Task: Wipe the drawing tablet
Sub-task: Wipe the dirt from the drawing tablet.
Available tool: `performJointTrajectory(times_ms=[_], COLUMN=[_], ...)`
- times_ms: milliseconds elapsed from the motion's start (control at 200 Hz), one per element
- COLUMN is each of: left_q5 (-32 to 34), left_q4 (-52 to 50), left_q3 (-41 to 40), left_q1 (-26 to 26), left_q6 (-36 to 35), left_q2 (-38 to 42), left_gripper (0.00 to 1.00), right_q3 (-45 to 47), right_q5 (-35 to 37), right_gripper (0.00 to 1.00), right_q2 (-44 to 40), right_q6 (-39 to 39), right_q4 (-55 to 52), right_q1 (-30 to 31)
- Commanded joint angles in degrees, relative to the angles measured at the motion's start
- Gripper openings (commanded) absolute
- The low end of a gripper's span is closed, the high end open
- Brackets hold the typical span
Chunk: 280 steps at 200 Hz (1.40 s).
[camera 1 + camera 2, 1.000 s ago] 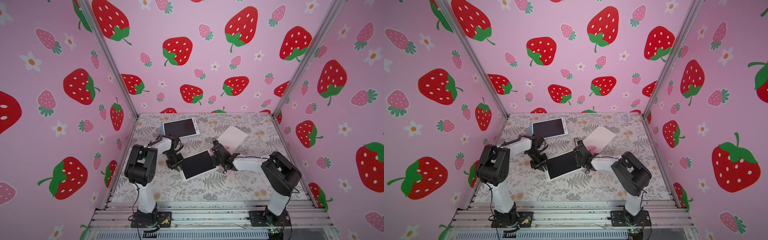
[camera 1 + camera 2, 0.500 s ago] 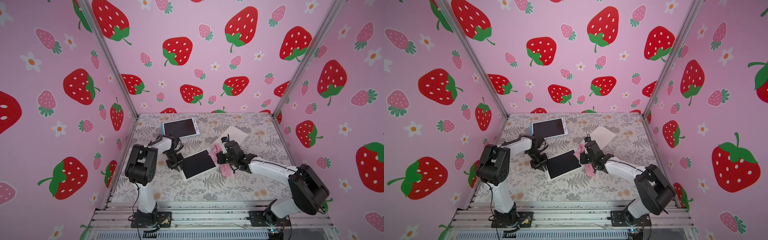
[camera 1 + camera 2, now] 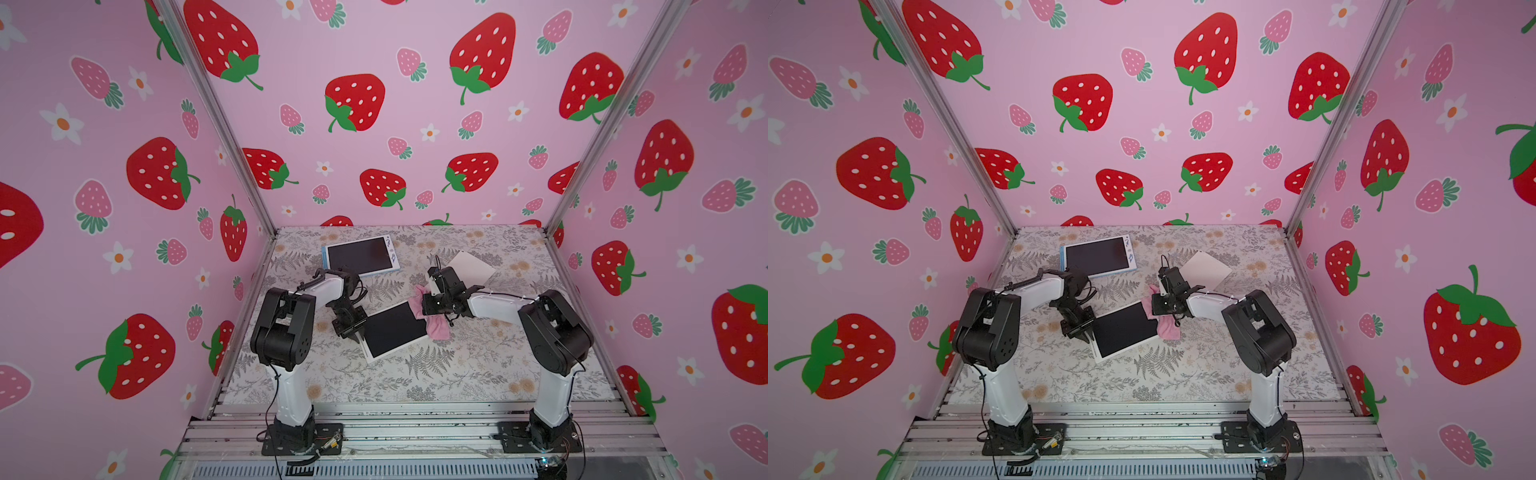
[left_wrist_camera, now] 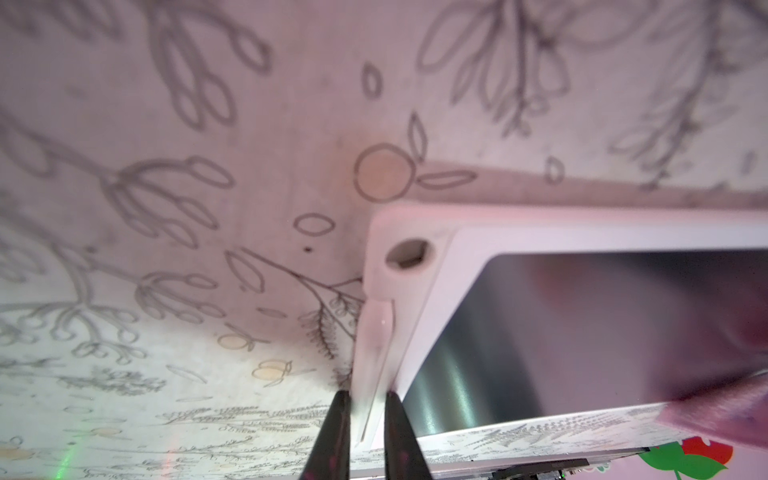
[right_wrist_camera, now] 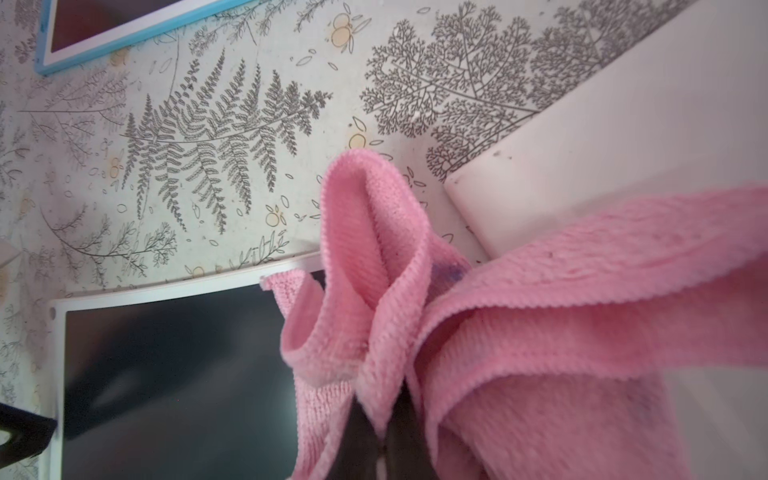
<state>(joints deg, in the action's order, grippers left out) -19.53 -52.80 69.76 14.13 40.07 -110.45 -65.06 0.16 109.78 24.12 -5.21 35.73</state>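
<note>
White-framed, the drawing tablet point(image 3: 392, 330) lies mid-table. The pink cloth point(image 3: 438, 328) now overlaps its 2 o'clock corner. Half a second ago it trailed off the 3 o'clock edge, so a fresh stroke seems to be starting. The right gripper point(image 5: 379, 440) is clamped tight on the cloth. At 9 o'clock the left gripper point(image 4: 365, 409), unmoved, pinches the tablet's rim. A blue-framed tablet point(image 3: 360, 255) sits at 11 o'clock.

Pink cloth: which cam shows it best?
Right wrist view: the pink cloth is large in the frame, weave sharp, pinched in the right gripper at the drawing tablet edge. In both top views it is small and partly behind the gripper. The left wrist view catches only a blurred pink edge.
</note>
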Motion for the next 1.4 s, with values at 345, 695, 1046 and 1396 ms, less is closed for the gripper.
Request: performJointTrajectory(times_ms=[345, 695, 1046, 1396], left_q5=[8.28, 8.36, 11.31, 15.86], left_q4=[10.87, 10.85, 7.72, 5.03], left_q3=[-2.34, -2.27, 1.39, 4.66], left_q1=[0.72, 0.68, 0.77, 1.43], left_q6=[-0.41, -0.27, -1.57, -1.93], left_q2=[-7.14, -7.32, -8.71, -10.65], left_gripper=[0.16, 0.16, 0.17, 0.15], right_q3=[0.63, -0.71, -4.56, -6.08], right_q5=[-3.23, -2.54, -2.93, -2.37], right_gripper=[0.00, 0.00, 0.00, 0.00], right_q2=[1.12, 2.27, 4.11, 4.88], right_q6=[-2.12, -3.31, -6.35, -7.94], right_q4=[-6.83, -7.95, -10.11, -11.33], right_q1=[-1.84, 1.27, 6.93, 10.05])
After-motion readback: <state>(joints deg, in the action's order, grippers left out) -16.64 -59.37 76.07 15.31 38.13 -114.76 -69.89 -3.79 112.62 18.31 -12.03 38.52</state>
